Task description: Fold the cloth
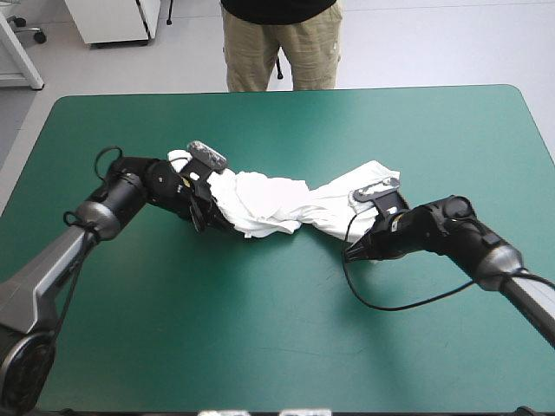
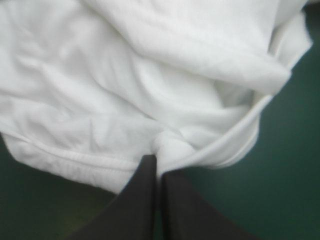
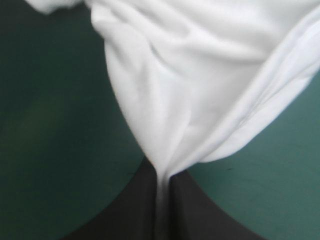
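The table (image 1: 277, 347) takes up most of my high view, and its teal-green cover (image 1: 434, 139) is bare nearly everywhere. Across the middle of it lies the T-shirt (image 1: 277, 204), a white, twisted, crumpled band strung between my two arms. It is bulkier toward my left arm and spreads toward the far edge at my right arm. I cannot tell whether its middle touches the cover.

My left gripper (image 2: 157, 162) sits at the band's left end. Its black fingers are pressed almost together on a small bunched fold, and the rest of the cloth billows ahead of them in soft creases.

My right gripper (image 3: 162, 175) sits at the other end, low over the cover. Its fingers are likewise nearly closed and pinch a narrow gather. From that gather the cloth fans out ahead in long folds, with teal-green showing on both sides.
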{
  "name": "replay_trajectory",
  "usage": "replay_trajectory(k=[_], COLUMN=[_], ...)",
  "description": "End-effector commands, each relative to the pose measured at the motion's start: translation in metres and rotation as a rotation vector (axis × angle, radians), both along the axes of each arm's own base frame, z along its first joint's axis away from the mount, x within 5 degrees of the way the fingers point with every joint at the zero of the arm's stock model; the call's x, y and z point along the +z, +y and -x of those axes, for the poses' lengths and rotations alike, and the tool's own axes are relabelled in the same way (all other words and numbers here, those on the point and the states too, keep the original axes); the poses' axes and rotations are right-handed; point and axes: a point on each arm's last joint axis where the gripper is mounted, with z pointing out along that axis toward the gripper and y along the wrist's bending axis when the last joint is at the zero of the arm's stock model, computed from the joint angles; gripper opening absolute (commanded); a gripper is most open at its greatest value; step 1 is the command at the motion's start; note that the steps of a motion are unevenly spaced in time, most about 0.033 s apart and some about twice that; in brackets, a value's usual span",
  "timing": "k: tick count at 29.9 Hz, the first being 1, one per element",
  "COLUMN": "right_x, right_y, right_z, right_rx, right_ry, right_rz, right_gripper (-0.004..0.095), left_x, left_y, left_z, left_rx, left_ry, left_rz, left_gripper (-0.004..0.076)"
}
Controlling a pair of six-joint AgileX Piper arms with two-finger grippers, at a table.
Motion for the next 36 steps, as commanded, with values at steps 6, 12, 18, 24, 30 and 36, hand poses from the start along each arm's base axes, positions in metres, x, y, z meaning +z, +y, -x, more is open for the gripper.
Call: replay_trajectory(k=[6, 12, 18, 24, 30, 36], right_x=[0.165, 0.261, 0.325, 0.347, 0.345, 0.331], right_y=[-0.040, -0.063, -0.087, -0.105, -0.112, -0.099], right_z=[0.039, 0.083, 0.136, 0.173, 0.186, 0.163], right_rx=[-0.033, -0.034, -0.046, -0.058, -0.069, -0.031], right_ry=[-0.544, -0.876, -1.101, -1.171, -1.146, -0.985], right_rz=[0.009, -0.035, -0.082, -0.096, -0.096, -0.076], right_gripper=[0.0000, 0.0000, 0.0000, 0.0000, 0.0000, 0.0000], left_x=[0.189, 0.285, 0.348, 0.368, 0.363, 0.337], left_y=[0.018, 0.052, 0.085, 0.099, 0.117, 0.108], left_z=[0.059, 0.115, 0.179, 0.217, 0.223, 0.194], left_rx=[0.014, 0.110, 0.208, 0.222, 0.343, 0.341], left_ry=[-0.487, -0.814, -1.098, -1.207, -1.192, -1.000], left_rz=[0.202, 0.210, 0.252, 0.304, 0.145, 0.057], left_gripper=[-0.0009, -0.0009, -0.0009, -0.0009, -0.0009, -0.0009])
